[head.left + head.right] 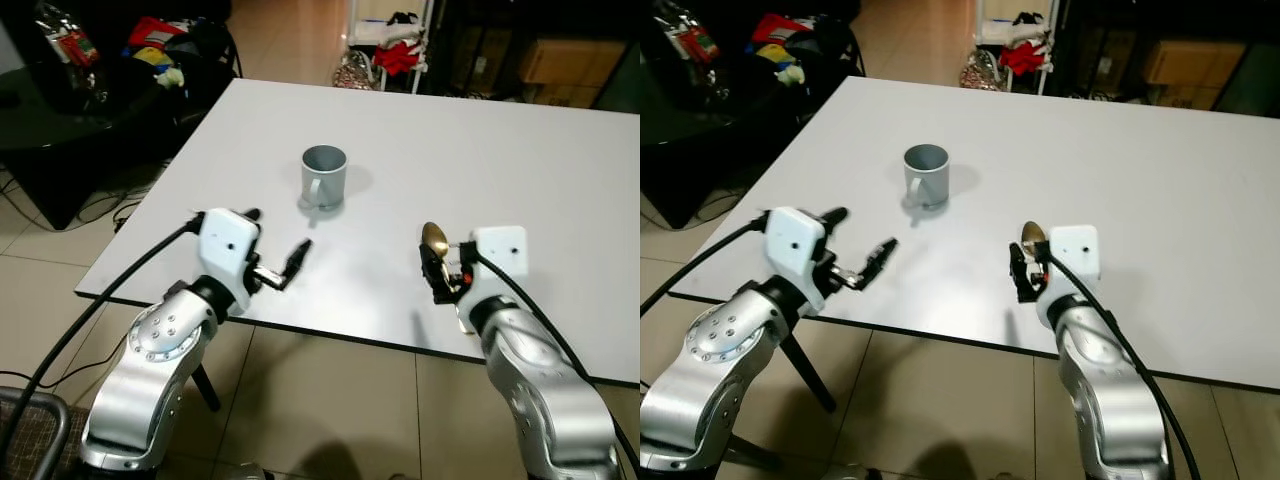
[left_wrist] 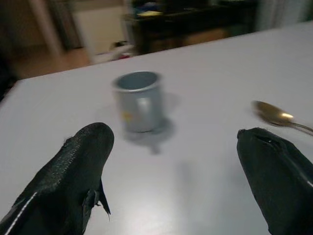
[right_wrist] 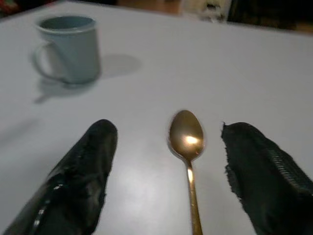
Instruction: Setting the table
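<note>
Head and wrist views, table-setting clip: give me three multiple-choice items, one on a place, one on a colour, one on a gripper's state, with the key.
1. Where does the spoon lie?
A. Inside the mug
B. On the table, below the right gripper's open fingers
C. On the floor

2. What colour is the mug?
A. Grey-blue
B. Red
C. Black

3. How is the left gripper?
A. Shut on the mug
B. Shut on the spoon
C. Open, holding nothing

Key:
1 B: the right wrist view shows the gold spoon flat on the white table below the black fingers of the right gripper.
2 A: the mug reads grey-blue in the head and wrist views.
3 C: the left wrist view shows its fingers spread wide, the mug standing beyond them.
</note>
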{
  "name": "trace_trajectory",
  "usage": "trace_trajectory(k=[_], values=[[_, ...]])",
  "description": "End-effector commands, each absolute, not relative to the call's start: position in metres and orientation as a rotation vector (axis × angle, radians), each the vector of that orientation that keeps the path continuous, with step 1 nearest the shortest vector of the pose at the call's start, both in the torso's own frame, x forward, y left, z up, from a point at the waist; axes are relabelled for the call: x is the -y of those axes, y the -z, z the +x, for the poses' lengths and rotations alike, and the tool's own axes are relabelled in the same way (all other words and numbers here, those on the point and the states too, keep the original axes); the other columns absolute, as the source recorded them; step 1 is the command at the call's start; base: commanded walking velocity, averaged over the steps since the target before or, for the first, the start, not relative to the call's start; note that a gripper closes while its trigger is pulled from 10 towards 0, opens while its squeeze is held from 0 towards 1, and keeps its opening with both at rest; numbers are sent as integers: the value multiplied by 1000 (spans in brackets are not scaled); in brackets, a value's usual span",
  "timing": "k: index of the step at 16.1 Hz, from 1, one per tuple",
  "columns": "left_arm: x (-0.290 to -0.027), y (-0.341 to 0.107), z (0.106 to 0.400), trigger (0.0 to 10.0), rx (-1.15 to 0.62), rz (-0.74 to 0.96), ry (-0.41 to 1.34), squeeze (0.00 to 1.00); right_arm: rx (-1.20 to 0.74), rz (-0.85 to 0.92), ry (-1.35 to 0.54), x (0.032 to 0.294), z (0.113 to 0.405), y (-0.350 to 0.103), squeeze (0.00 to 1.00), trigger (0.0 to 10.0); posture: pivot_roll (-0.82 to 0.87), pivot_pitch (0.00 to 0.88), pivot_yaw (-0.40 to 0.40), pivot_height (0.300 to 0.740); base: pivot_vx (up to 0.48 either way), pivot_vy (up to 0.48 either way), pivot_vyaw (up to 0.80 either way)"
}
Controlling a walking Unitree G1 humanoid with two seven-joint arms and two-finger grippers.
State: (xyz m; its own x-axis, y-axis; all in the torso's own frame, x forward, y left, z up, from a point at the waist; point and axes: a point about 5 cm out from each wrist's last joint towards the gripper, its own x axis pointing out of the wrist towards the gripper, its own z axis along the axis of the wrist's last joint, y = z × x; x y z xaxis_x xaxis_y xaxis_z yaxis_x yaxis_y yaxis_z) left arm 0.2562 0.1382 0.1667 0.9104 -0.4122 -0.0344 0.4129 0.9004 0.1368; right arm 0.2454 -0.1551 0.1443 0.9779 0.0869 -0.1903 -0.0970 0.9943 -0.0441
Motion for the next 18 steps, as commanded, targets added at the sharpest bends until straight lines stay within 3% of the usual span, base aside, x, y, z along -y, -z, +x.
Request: trace_trajectory(k=[1,7,9,15,16,18], values=[[-145,-169,255,10000,9,154,366,0,-143,-25,-136,149,241,-148,1000,10000,21,0,4,740,0,-472,0],[-157,-164,253,10000,2,184,262,0,-87,-23,-272,129,234,-142,1000,10000,28,0,14,740,0,-480,0],[-156,-166,255,10000,14,188,247,0,-83,4,-266,132,233,-140,1000,10000,28,0,18,740,0,-480,734],[-147,-158,255,10000,-34,127,254,35,-94,56,-304,131,231,-136,1000,10000,32,0,11,740,0,0,800],[-148,-159,255,10000,-31,129,246,1000,-98,69,-314,130,230,-136,1000,10000,34,0,9,740,0,0,800],[-150,-161,256,10000,-19,145,232,1000,-85,51,-316,131,232,-137,1000,10000,42,0,3,740,0,0,800]])
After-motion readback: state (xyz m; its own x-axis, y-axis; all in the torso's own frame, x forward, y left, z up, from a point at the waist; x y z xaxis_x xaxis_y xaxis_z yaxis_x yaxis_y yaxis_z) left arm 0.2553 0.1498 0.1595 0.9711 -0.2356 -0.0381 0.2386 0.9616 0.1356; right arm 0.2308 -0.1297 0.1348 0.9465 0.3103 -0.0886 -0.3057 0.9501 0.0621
